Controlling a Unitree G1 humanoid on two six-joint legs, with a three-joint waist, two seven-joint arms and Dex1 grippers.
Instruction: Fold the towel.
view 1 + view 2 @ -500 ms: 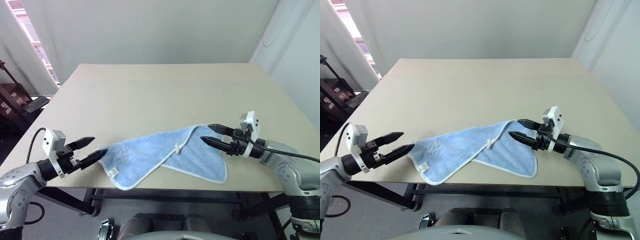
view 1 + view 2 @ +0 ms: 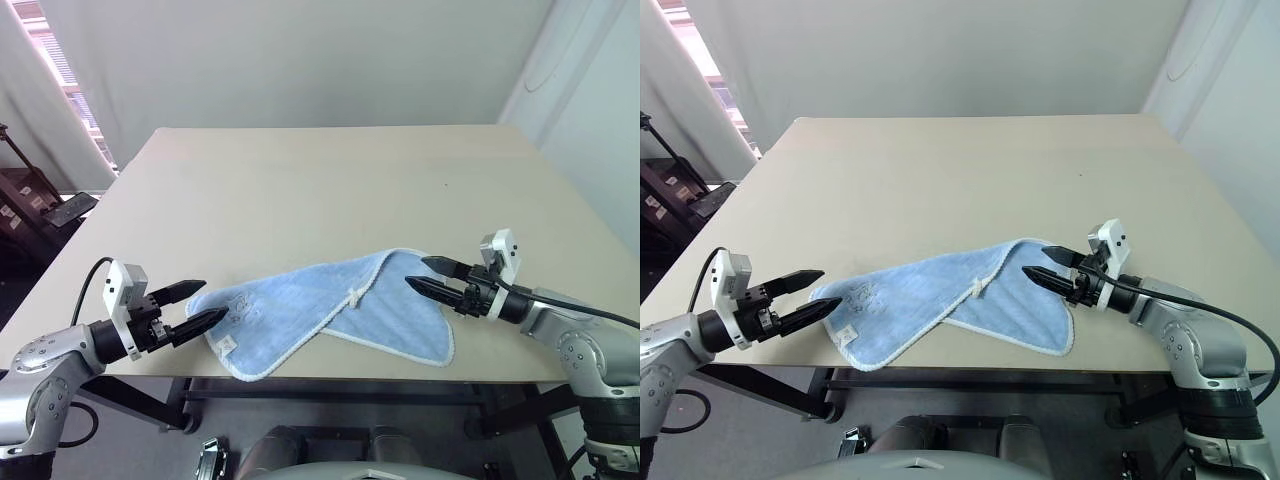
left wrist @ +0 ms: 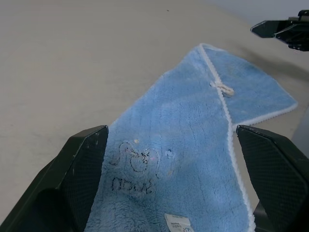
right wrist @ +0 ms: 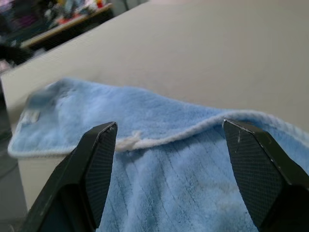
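Head views: towel (image 2: 330, 315), light blue w/ white edging, lies on table (image 2: 320, 190) near its front edge, folded over on a diagonal so one flap overlaps the lower layer. White loop (image 2: 354, 297) sits on the folded edge approx. mid-towel. White tag (image 2: 228, 345) and dark embroidered mark (image 2: 240, 307) at the left corner. Left gripper (image 2: 205, 302) at the towel's left corner, fingers spread apart, nothing between them; tips just beside or over the cloth edge, contact can't be confirmed. Right gripper (image 2: 427, 277) over the towel's right corner, fingers parted, nothing held.

Left wrist view: both fingers (image 3: 79, 169) wide apart, towel's corner w/ mark (image 3: 133, 166) and tag (image 3: 176, 222) lying flat between them, not pinched. White stitched edge runs diagonally to the loop (image 3: 221, 88). Right gripper's tips (image 3: 282, 31) show at the far side, above the table.

Right wrist view: fingers (image 4: 99, 166) apart, towel's folded edge and loop (image 4: 129, 141) between and beyond them; cloth lies flat, ungripped. Tag end (image 4: 31, 116) at far corner, blurred.
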